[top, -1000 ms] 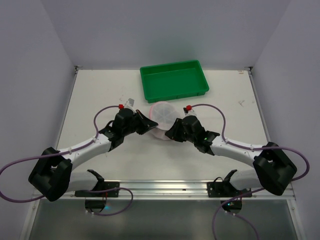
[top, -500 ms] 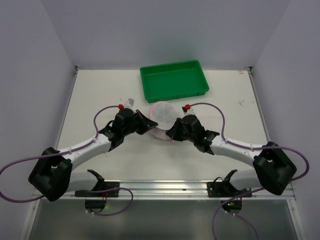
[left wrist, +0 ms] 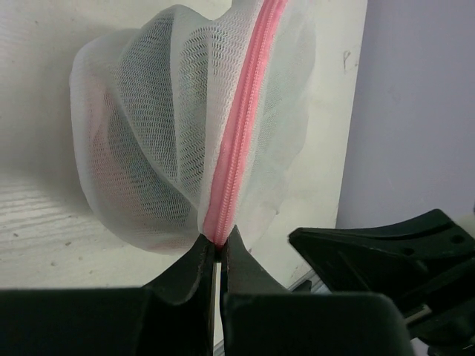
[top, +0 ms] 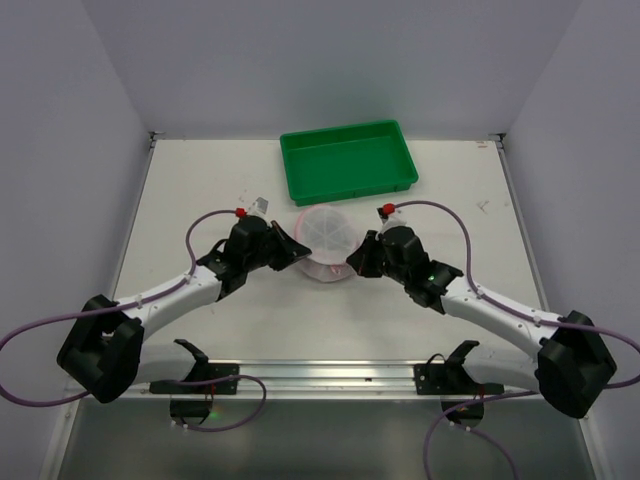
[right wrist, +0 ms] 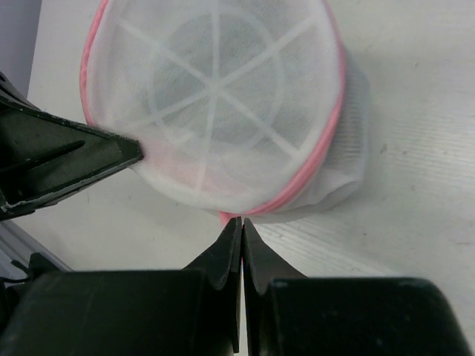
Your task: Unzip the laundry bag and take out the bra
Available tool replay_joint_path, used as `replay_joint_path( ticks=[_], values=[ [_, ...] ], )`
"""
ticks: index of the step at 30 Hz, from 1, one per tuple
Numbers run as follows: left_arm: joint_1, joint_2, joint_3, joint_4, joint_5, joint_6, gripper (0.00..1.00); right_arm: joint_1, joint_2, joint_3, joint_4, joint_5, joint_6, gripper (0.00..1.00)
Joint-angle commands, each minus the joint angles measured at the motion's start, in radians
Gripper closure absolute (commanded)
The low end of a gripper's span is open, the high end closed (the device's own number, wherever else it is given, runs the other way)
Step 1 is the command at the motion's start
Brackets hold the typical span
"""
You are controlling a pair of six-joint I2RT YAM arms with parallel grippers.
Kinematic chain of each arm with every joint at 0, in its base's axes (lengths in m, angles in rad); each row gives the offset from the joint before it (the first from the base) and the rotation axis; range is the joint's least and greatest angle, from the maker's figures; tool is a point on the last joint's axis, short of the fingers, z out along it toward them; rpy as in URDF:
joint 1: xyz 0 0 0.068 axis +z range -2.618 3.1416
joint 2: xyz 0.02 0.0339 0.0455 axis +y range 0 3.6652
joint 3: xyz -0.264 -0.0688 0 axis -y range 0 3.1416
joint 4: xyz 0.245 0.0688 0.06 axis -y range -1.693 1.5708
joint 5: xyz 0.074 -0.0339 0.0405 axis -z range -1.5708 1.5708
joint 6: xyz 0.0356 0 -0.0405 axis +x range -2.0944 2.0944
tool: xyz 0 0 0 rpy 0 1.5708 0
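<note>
Laundry bag [left wrist: 148, 133] zipper [left wrist: 245, 126] is clamped by left tool [left wrist: 220, 246], 8 o'clock; right tool [right wrist: 242, 225] is closed, 4 o'clock, catch unconfirmed; slow pull advised.

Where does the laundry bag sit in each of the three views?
Top external: laundry bag mid-frame, just below the green tray.
Left wrist: laundry bag fills the upper middle, standing on edge above the left fingers.
Right wrist: laundry bag fills the upper centre, its spoked face toward the camera.
Shared landmark: the pink zipper edge, also seen at and.
</note>
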Motion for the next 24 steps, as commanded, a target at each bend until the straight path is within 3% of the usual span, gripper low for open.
replay_joint_path(
  ticks=[1,8,10,13,16,20,24],
  values=[
    [0.027,-0.024,0.017,-0.024,-0.002,0.068,1.00,-0.049,-0.065,-0.022,-0.061,0.007,-0.093,1.00],
    [0.043,-0.036,0.008,-0.018,0.032,0.069,1.00,-0.079,-0.096,-0.020,-0.078,-0.134,-0.149,0.99],
    [0.043,-0.033,0.017,-0.014,0.035,0.063,1.00,-0.048,-0.091,-0.019,-0.029,-0.183,-0.135,0.79],
    [0.043,-0.026,0.028,-0.006,0.044,0.051,1.00,0.015,-0.047,0.021,-0.020,-0.171,-0.136,0.66],
    [0.042,-0.020,0.037,-0.001,0.053,0.045,1.00,0.052,0.017,0.084,-0.020,-0.136,-0.159,0.65],
    [0.042,-0.020,0.040,-0.001,0.053,0.045,1.00,0.078,0.088,0.162,-0.029,-0.093,-0.221,0.76],
    [0.040,-0.020,0.042,-0.003,0.056,0.043,1.00,0.119,0.154,0.219,-0.074,-0.017,-0.288,0.78]
  ],
)
